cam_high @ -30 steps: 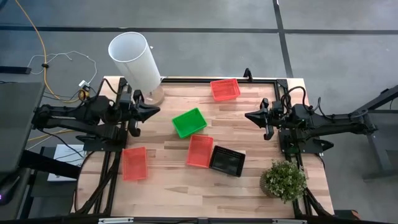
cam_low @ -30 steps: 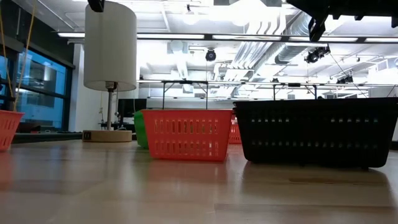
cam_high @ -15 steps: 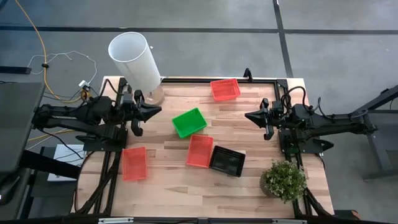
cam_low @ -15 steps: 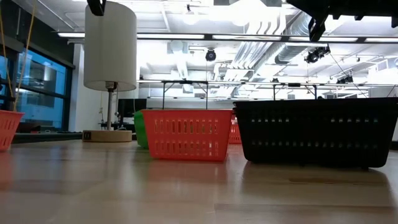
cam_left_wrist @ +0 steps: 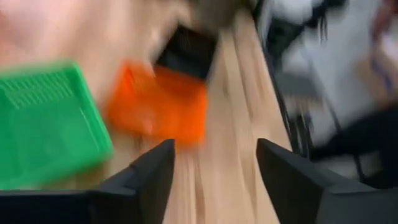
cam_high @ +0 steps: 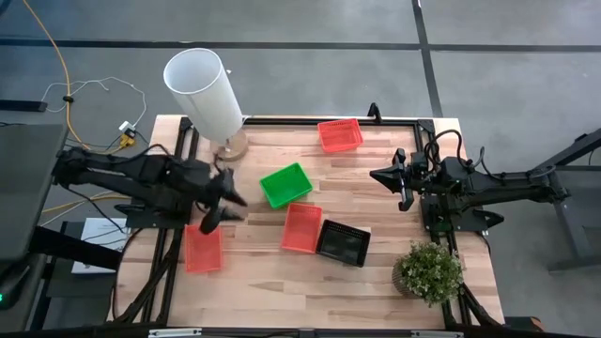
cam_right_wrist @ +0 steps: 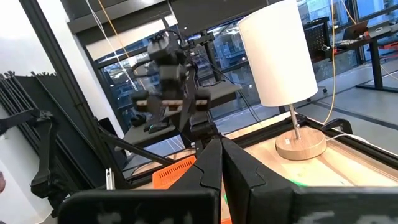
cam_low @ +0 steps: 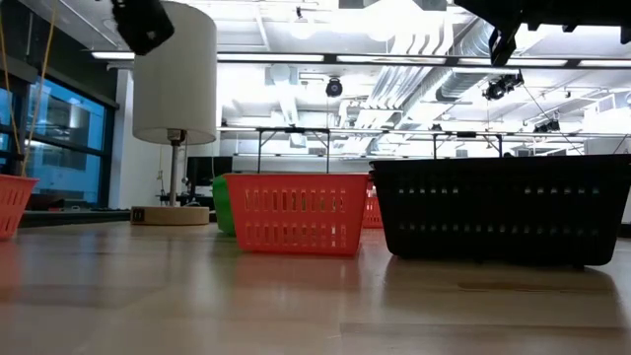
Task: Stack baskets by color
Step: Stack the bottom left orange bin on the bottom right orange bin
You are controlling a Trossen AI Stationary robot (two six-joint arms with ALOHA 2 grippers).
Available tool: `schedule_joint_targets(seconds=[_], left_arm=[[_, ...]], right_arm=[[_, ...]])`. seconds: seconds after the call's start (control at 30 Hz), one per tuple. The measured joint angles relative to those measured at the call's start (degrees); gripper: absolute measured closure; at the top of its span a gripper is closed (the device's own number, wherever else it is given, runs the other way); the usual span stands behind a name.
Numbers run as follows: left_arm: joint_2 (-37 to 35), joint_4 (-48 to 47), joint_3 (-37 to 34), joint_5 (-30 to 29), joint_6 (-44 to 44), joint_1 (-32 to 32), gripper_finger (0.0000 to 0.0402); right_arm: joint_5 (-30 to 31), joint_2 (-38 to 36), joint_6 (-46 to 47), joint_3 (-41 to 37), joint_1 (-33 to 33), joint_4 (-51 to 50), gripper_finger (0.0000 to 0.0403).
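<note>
Green basket shallow, mesh-sided, beside red basket and black basket, left gripper jaws apart, seemingly empty, right gripper closed, empty

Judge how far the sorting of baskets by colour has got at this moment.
Done: nothing visible. The far red basket, middle red basket and left red basket lie apart. In hand: nothing; the open left gripper hovers near the green basket; the right gripper waits shut. Left: gathering the reds; the black basket sits alone.
</note>
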Motion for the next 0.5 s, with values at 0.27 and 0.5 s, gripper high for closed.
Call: schedule_joint_targets(seconds=[0.27,0.5], left_arm=[[12.93,-27.97,8.42,3.33,11.56,-13.67,0.016],[23.64,-32.95,8.42,-5.58,22.91,-24.77,0.016]], right_arm=[[0.02,0.0,-0.02,0.0,-0.01,0.0,0.0403],[0.02,0.02,-0.04,0.0,-0.01,-0.31,0.0403]])
